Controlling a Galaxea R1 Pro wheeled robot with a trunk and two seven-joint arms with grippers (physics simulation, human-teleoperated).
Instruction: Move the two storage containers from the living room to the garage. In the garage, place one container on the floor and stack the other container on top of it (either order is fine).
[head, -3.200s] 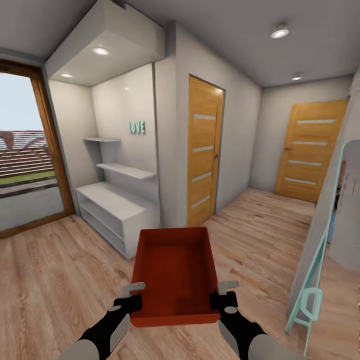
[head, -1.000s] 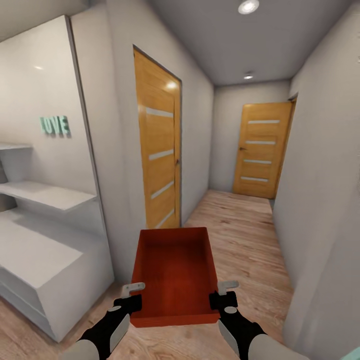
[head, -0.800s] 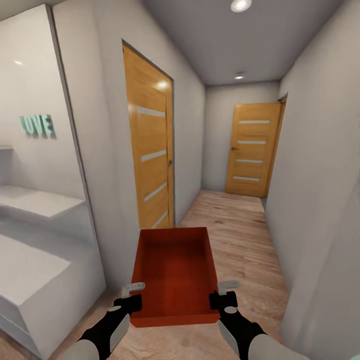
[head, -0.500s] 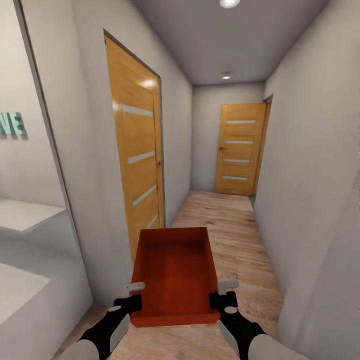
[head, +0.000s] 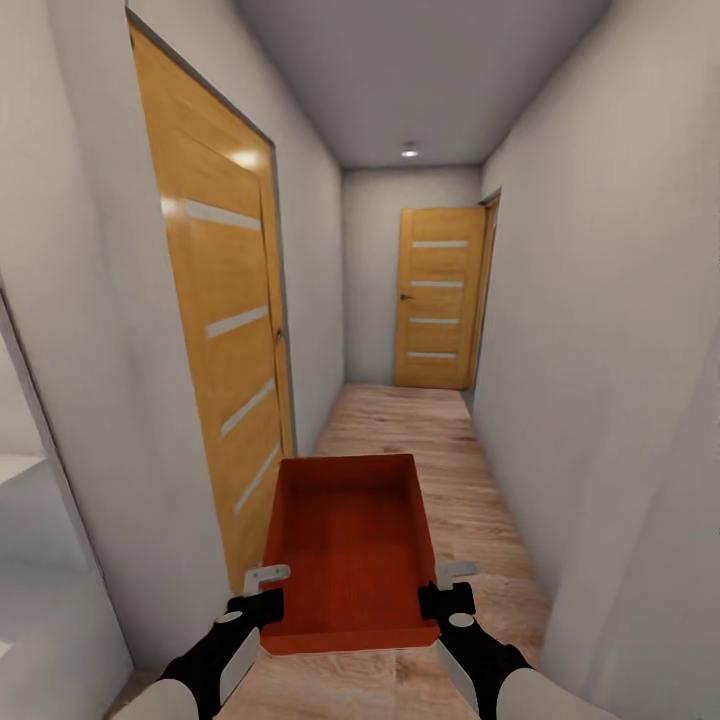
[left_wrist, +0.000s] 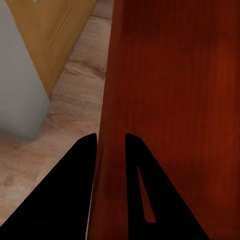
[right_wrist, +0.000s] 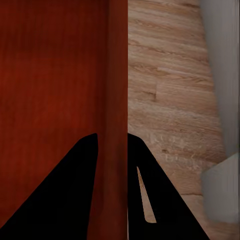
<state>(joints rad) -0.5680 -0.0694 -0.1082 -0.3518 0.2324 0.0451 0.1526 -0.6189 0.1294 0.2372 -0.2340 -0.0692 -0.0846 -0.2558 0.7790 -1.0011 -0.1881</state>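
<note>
Carrying one storage container (head: 350, 545) down a hallway, I am gripping it with both grippers: the left gripper (head: 262, 592) is pinched on its left wall, the right gripper (head: 446, 590) on its right wall, each with one finger inside and one outside. The empty bin looks light and stiff, though its thin, smooth walls could slip, so holding both rims near the closest end seems wise. Beyond the container, a wooden door (head: 225, 330) is standing on its left; another door (head: 437, 297) is closing off the far end.
</note>
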